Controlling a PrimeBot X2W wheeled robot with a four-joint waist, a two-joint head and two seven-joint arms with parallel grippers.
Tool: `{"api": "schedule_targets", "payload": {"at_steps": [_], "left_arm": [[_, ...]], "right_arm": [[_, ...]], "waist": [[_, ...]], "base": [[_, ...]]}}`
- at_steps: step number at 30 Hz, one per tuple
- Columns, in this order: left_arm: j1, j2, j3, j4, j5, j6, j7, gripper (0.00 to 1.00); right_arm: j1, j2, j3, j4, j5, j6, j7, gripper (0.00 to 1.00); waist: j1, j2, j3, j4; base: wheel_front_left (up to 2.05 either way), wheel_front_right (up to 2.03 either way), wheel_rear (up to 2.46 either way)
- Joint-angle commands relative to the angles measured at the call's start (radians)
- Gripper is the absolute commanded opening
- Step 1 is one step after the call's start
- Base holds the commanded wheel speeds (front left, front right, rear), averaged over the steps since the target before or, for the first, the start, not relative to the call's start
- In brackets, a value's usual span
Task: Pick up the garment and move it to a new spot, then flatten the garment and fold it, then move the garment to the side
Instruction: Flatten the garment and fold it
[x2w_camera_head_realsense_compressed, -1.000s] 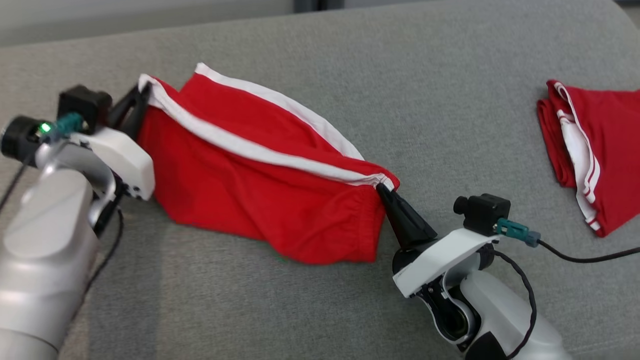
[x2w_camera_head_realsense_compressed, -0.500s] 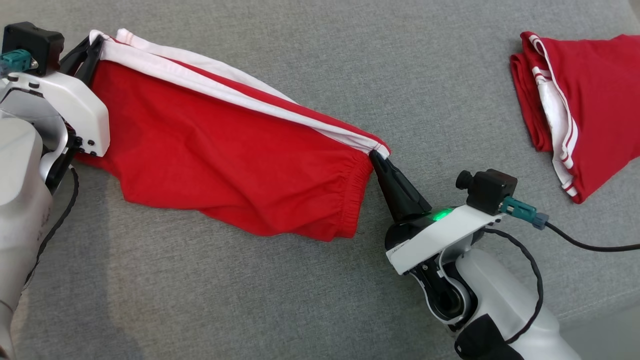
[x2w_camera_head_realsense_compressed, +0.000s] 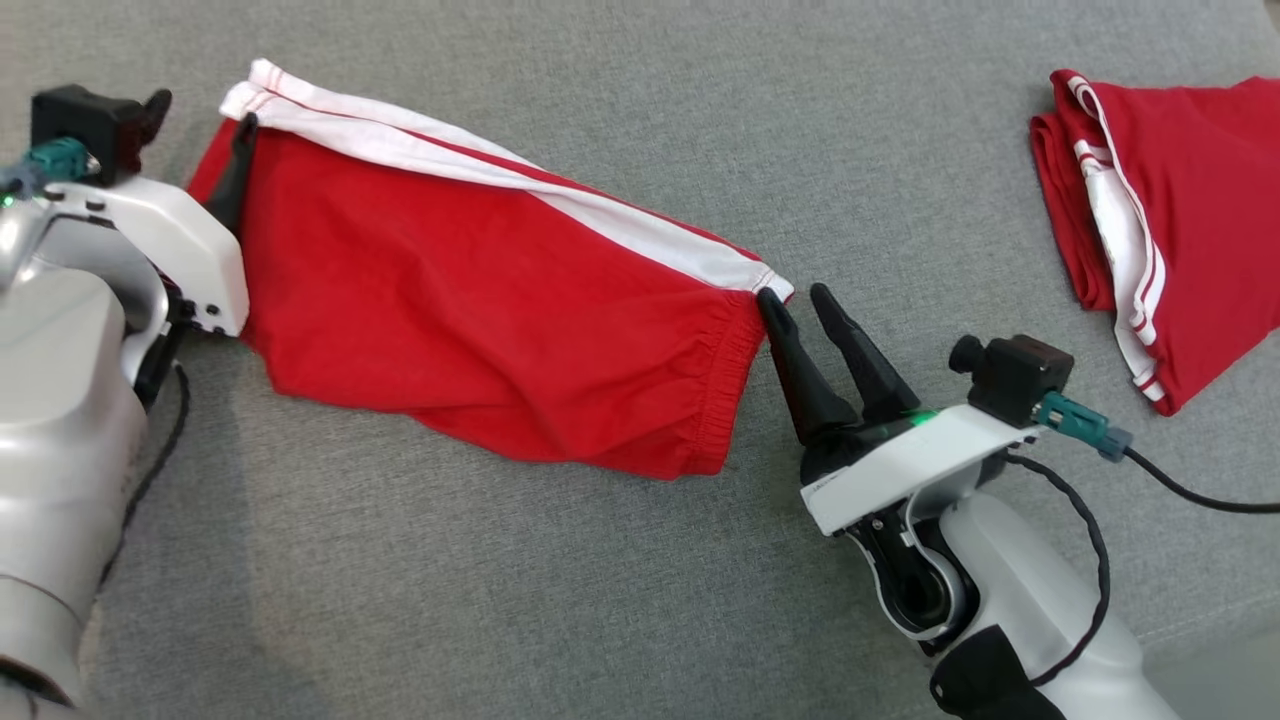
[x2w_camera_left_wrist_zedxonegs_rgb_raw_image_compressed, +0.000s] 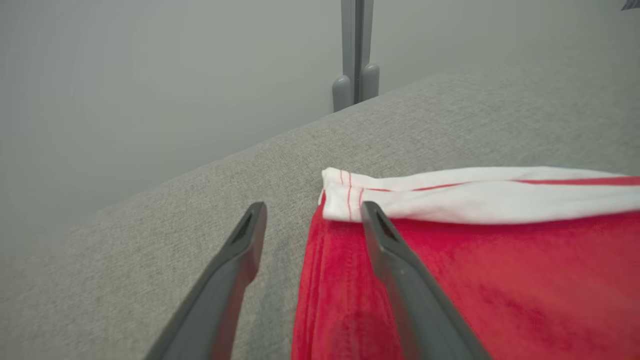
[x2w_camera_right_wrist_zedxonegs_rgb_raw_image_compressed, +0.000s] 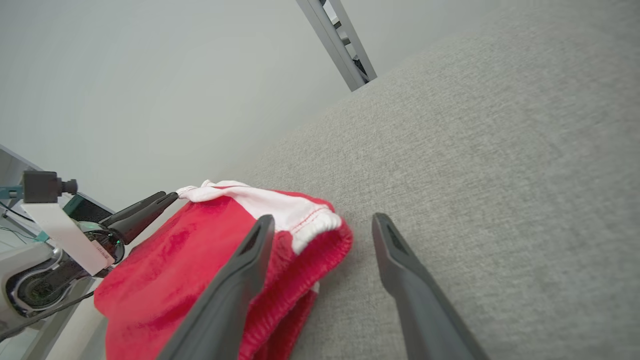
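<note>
While red shorts (x2w_camera_head_realsense_compressed: 480, 330) lie spread on cushion (x2w_camera_head_realsense_compressed: 600, 100) | left gripper (x2w_camera_left_wrist_zedxonegs_rgb_raw_image_compressed: 313, 210) jaws apart | right gripper (x2w_camera_head_realsense_compressed: 793, 300) jaws apart at waistband

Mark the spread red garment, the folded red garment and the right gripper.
spread red garment (x2w_camera_head_realsense_compressed: 480, 330): head view, middle of its red panel.
folded red garment (x2w_camera_head_realsense_compressed: 1200, 190): head view, its red top layer.
right gripper (x2w_camera_head_realsense_compressed: 792, 294): head view, midway between the tips of its open fingers.
</note>
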Motion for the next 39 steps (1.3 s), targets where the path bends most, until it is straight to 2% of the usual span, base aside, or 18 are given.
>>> {"api": "schedule_targets", "payload": {"at_steps": [1,8,12,16,20,21,23,28,39], "left_arm": [[0.019,-0.007,0.007,0.008,-0.010,0.004,-0.009,1.00],[0.073,-0.081,0.030,0.085,-0.062,0.008,0.009,1.00],[0.087,-0.091,0.030,0.119,-0.076,0.008,0.063,1.00],[0.100,-0.076,0.017,0.140,-0.071,0.019,0.133,1.00],[0.117,-0.071,0.007,0.153,-0.079,0.011,0.191,1.00],[0.127,-0.075,0.001,0.156,-0.080,0.007,0.213,0.00],[0.142,-0.081,0.002,0.158,-0.090,0.002,0.218,0.00],[0.170,-0.087,0.012,0.159,-0.107,0.028,0.174,0.00],[0.344,-0.155,0.072,0.157,-0.182,0.067,0.045,0.00]], "right_arm": [[0.018,-0.010,-0.010,0.004,-0.012,0.000,0.000,1.00],[0.081,-0.008,-0.124,0.016,-0.106,0.000,0.000,1.00],[0.103,-0.009,-0.147,0.019,-0.134,0.000,0.000,1.00],[0.109,-0.008,-0.150,0.015,-0.141,0.000,0.000,1.00],[0.110,-0.008,-0.147,0.007,-0.136,0.000,0.000,1.00],[0.112,-0.008,-0.147,0.007,-0.135,0.000,0.000,1.00],[0.116,-0.008,-0.154,0.012,-0.140,0.000,0.000,1.00],[0.135,-0.008,-0.177,0.028,-0.153,0.000,0.000,1.00],[0.205,-0.009,-0.193,0.088,-0.161,0.000,0.000,1.00]], "waist": [[0.0000,0.0000,-0.016,0.012],[0.0000,0.0000,-0.067,0.042],[0.0000,0.0000,-0.077,0.042],[0.0000,0.0000,-0.077,0.029],[0.0000,0.0000,-0.074,0.014],[0.0000,0.0000,-0.077,0.010],[0.0000,0.0000,-0.089,0.011],[0.0000,0.0000,-0.147,0.034],[0.0000,0.0000,-0.304,0.117]], "base": [[0.00,0.00,0.00],[0.00,0.00,0.00],[0.00,0.00,0.00],[0.00,0.00,0.00],[0.00,0.00,0.00],[0.00,0.00,0.00],[0.00,0.00,0.00],[0.00,0.00,0.00],[0.00,0.00,0.00]]}}
